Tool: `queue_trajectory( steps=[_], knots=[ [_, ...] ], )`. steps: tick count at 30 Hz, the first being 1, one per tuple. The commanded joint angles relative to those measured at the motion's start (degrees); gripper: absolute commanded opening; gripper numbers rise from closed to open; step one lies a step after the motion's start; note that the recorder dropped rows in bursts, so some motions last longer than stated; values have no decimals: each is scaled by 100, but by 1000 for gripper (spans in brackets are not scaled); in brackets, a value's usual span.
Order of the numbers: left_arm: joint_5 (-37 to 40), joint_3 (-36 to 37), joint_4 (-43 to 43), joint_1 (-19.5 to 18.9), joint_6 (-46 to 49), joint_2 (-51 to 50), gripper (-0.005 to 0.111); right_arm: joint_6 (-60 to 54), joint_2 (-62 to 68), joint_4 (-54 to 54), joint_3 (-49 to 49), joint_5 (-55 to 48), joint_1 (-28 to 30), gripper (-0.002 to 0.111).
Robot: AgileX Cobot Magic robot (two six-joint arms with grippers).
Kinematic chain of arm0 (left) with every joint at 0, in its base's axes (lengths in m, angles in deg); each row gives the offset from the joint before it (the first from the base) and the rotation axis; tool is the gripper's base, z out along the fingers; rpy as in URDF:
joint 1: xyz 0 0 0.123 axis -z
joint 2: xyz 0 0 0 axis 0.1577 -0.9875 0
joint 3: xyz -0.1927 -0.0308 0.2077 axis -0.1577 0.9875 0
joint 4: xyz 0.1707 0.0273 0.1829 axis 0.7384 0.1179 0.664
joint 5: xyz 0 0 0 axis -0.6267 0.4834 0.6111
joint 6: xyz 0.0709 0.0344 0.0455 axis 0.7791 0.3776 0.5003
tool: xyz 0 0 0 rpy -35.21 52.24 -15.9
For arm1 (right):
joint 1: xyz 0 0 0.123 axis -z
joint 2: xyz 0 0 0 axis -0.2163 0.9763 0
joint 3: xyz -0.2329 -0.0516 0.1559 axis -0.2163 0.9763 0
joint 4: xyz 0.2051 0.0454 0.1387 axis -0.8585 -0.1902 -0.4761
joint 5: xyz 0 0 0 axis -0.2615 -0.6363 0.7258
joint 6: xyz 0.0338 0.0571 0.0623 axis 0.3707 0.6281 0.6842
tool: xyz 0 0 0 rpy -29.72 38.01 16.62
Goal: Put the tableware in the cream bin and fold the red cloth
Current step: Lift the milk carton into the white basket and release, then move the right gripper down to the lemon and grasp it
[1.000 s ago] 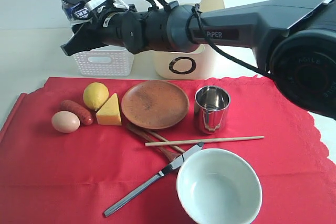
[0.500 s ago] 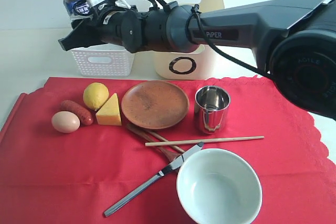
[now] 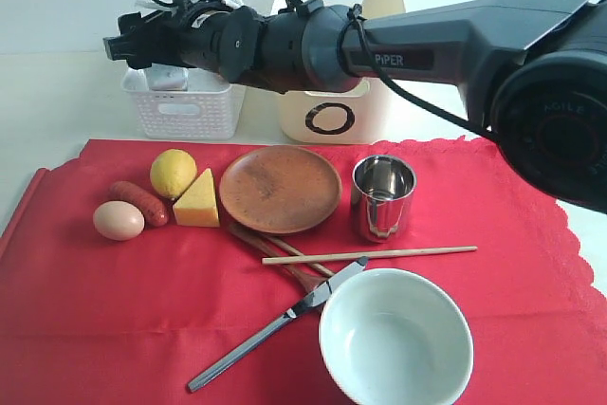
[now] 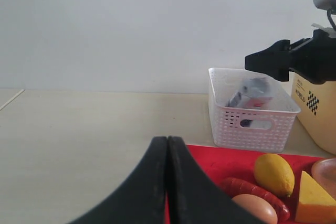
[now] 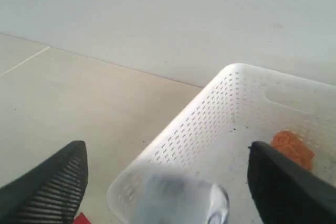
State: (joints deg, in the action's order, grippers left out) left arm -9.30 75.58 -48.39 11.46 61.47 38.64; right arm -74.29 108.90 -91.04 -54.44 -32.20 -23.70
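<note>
Reaching across from the right, the right arm [image 3: 427, 45] holds the right jaws over the white basket [image 3: 185, 113] at the back left. They stand wide apart and grip nothing. A packet [image 3: 169, 78] lies tilted inside the basket, just under them and clear of both; the right wrist view shows it only as a blur. The left jaws are pressed shut on nothing, with the tabletop [image 3: 57, 111] beyond them.

The cream bin [image 3: 379, 116] stands just right of the basket, behind the red cloth [image 3: 114, 310], which lies spread flat on the tabletop. All the tableware sits on the cloth:
- The plate [image 3: 280, 189] is in the middle.
- The cup [image 3: 383, 196] stands upright just to its right.
- The chopsticks [image 3: 379, 254] are in front of those two, one lying crosswise.
- The spoon [image 3: 248, 237] slants out from the plate's front edge under that chopstick.
- The bowl [image 3: 395, 339] is upright at the front right.
- The knife [image 3: 270, 329] slants from the bowl's rim toward the front left.

Left of the plate are the cheese [image 3: 197, 201], lemon [image 3: 174, 173], sausage [image 3: 142, 201] and egg [image 3: 119, 220], close together.
</note>
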Motion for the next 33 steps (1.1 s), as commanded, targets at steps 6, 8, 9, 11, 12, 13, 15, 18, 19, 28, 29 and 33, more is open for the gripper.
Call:
queue_trajectory(
  steps=[6, 8, 9, 11, 12, 13, 15, 18, 19, 28, 29, 33],
  knots=[
    [-26, 3, -6, -12, -2, 36, 1, -15, -116, -109, -38, -246, 23, 80],
    [-26, 3, -6, -12, -2, 36, 1, -15, -170, -77, -38, -465, 23, 80],
    [-26, 3, -6, -12, -2, 36, 1, -15, -227, -64, -38, -600, 23, 80],
    [-26, 3, -6, -12, -16, 36, 1, -15, -332, -64, -48, -938, 23, 80],
    [-26, 3, -6, -12, -16, 36, 1, -15, -392, -53, -48, -1084, 23, 80],
    [-26, 3, -6, -12, -16, 36, 1, -28, -439, 9, -48, -1247, 23, 80],
    [-26, 3, -6, -12, -16, 36, 1, -61, -552, 188, -48, -1546, 23, 80],
    [-26, 3, -6, -12, -16, 36, 1, -61, -687, 501, -48, -2000, 23, 80],
    [-26, 3, -6, -12, -4, 36, 1, -61, -717, 614, -48, -2141, 23, 80],
    [-26, 3, -6, -12, -15, 36, 1, -74, -834, 1475, -48, -3344, 23, 80],
    [-26, 3, -6, -12, -15, 36, 1, -136, -834, 1502, -48, -3478, 23, 80],
    [-26, 3, -6, -12, -15, 36, 1, -314, -834, 1502, -48, -3828, 23, 80]
  ],
)
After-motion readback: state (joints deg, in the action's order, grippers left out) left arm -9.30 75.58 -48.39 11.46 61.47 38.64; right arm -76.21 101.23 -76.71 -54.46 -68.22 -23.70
